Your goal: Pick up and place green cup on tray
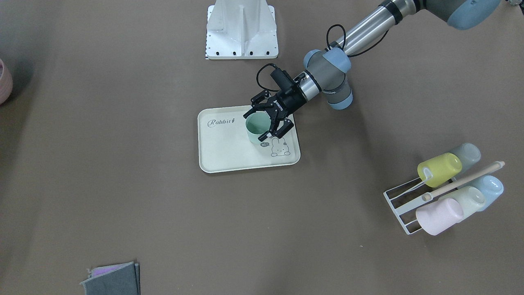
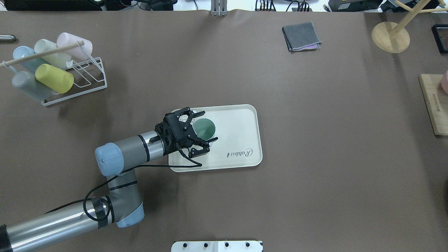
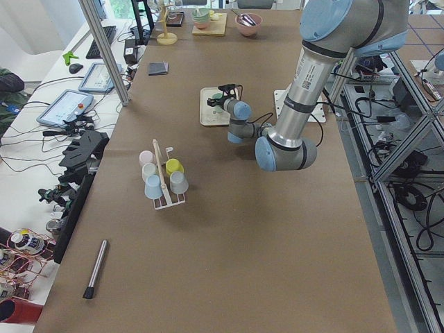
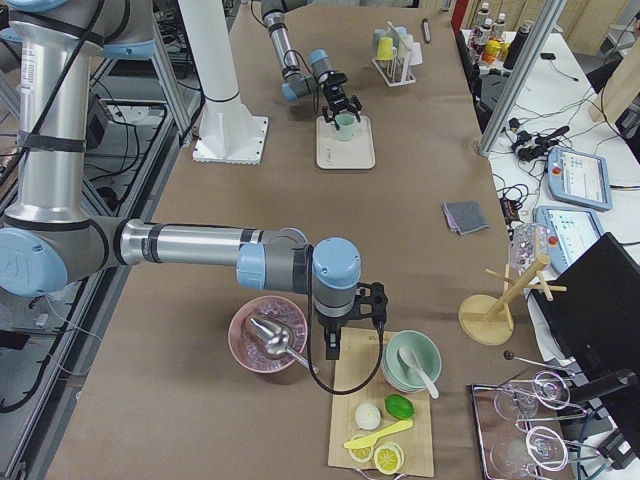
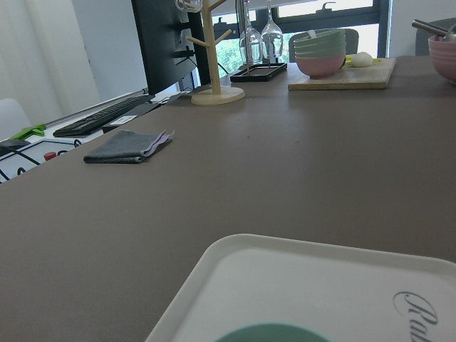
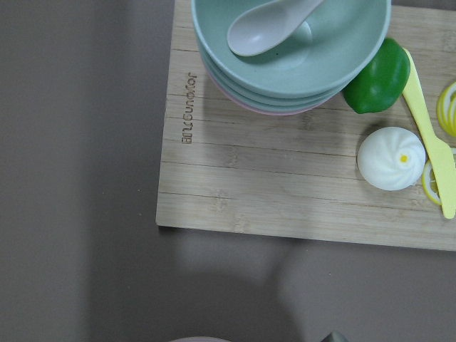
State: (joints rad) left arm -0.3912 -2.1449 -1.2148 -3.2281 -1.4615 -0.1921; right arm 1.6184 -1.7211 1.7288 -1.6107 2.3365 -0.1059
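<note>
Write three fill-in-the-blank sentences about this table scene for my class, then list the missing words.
1. The left gripper has one finger on each side of the green cup, which stands on the ____.
2. The wire rack holds ____ cups.
3. The script printed near the green cup reads ____.

Missing words: tray; five; Rabbit.

One camera behind me, high, looks down; one across table (image 1: 123, 164) faces me; both see tray (image 1: 229, 155); side cameras far off at table ends; my wrist cameras very close.
</note>
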